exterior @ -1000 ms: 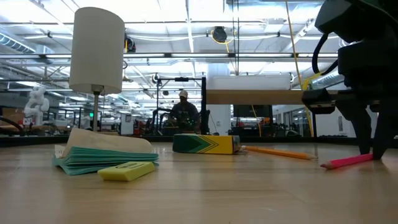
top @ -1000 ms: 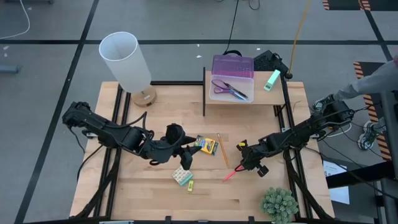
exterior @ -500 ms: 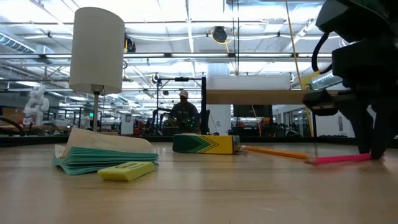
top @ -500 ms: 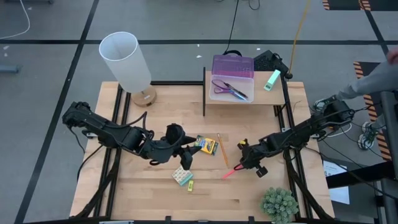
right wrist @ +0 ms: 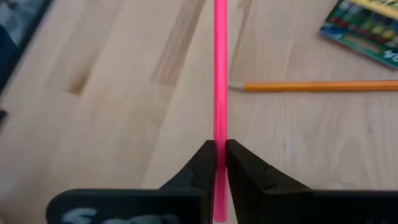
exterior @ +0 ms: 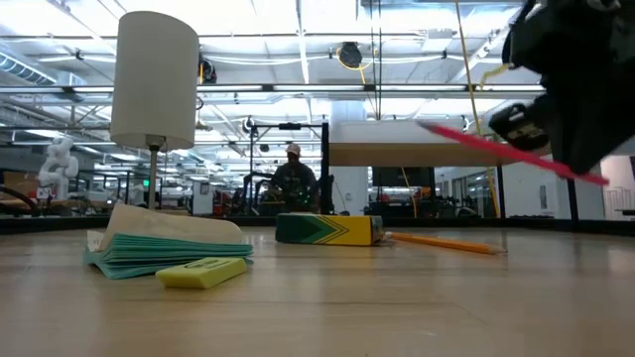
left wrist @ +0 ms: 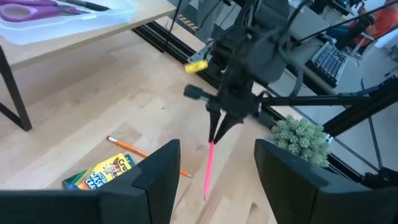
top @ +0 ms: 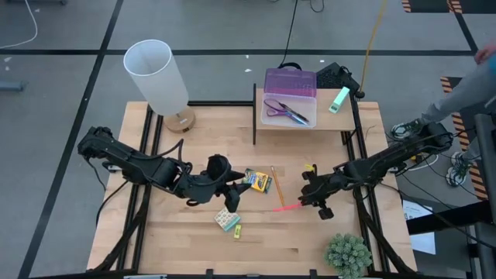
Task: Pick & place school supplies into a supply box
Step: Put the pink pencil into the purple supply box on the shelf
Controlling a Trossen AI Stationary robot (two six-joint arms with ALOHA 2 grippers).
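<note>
Step in hand: carrying the pink pen [top: 287, 207] to the supply box [top: 290, 98]; judged early, most supplies are not yet in.
Right claw [right wrist: 218, 163]: pinched nearly shut on the pink pen, gripping near one end; the long free end sticks out ahead.
Pink pen, place: clear of the bench [top: 194, 248], just beside the orange pencil [top: 276, 186], well apart from the supply box.
Handling note: an end grip probably lets the pen swing; keep the squeeze firm, travel slowly, line the pen up with the box's long side and lower it in before opening.
Supply box: on a raised shelf [top: 305, 122] at the far side of the bench, lid off its top, scissors [top: 285, 110] already inside.
Left claw [left wrist: 211, 180]: fingers apart, holding nothing, waiting beside the crayon box [top: 256, 180].
Still out: crayon box, orange pencil, teal paper pad, small yellow piece [top: 237, 230], all near the crayon box.
</note>
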